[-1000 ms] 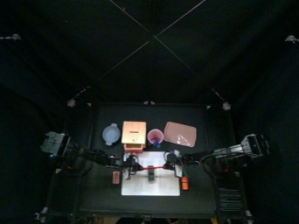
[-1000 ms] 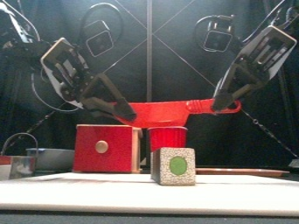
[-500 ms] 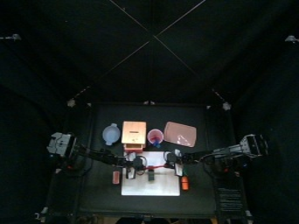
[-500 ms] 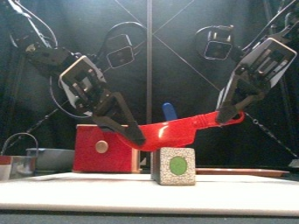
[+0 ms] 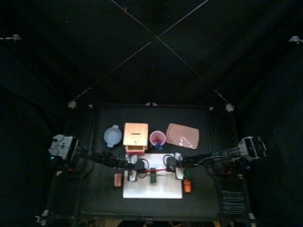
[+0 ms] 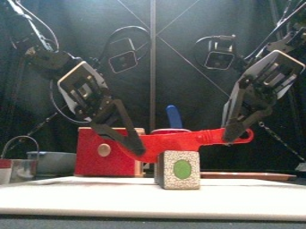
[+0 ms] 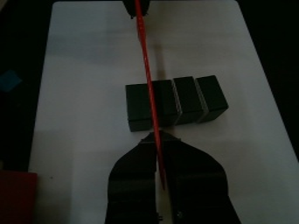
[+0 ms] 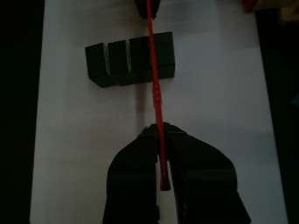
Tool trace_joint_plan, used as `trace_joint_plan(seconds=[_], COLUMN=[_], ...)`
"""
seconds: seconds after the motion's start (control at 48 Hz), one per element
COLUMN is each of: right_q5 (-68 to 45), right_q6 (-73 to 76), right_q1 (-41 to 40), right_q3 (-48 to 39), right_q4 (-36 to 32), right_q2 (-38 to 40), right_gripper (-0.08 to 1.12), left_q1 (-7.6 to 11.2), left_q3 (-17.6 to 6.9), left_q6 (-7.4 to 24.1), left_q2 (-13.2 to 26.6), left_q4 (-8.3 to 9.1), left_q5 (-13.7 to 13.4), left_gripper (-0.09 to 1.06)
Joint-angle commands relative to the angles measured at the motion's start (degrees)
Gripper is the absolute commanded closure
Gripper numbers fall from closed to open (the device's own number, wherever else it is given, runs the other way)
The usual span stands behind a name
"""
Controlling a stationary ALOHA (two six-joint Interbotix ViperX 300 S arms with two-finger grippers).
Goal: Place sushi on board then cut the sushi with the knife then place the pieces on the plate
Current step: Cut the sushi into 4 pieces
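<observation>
The sushi roll (image 6: 181,169) lies around the middle of the white board (image 7: 82,87), which sits by the surface's front edge. The red knife (image 6: 191,136) hangs just above the roll, the left jaws clamped on one end and the right jaws on the other, with the left end a little lower. The blade crosses the roll close to the seam behind its end block, so I judge the cut goes best if it is first levelled and nudged onto that seam, then both arms press down together, since uneven pressure could tip the roll or skate it toward a board edge.
</observation>
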State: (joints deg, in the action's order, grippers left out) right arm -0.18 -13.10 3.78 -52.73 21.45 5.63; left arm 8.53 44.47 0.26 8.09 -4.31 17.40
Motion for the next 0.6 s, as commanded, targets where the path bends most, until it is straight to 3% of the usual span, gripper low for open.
trace_joint_plan(seconds=[0.021, 0.188, 0.438, 0.604], right_q5=[-0.8, 0.3, 3.7, 3.7], right_q6=[0.0, 0.0, 0.0, 0.1], right_q1=[-0.6, -0.7, -1.1, 1.1], right_q3=[2.1, 4.4, 5.6, 5.4], right_q4=[0.0, -1.9, -5.1, -4.4], right_q2=[-1.9, -3.2, 6.1, 9.1], right_gripper=[0.68, 0.68, 0.68, 0.68], left_q1=[0.44, 0.44, 0.44, 2.55], left_q3=[-2.5, -3.4, -4.4, -4.8], left_q6=[0.1, 0.2, 0.2, 0.1], left_q2=[0.4, 0.7, -4.6, -5.6], left_q4=[0.44, 0.53, 1.49, 2.46], left_q5=[-0.4, -2.0, -1.9, -1.8], left_gripper=[0.62, 0.62, 0.62, 0.62])
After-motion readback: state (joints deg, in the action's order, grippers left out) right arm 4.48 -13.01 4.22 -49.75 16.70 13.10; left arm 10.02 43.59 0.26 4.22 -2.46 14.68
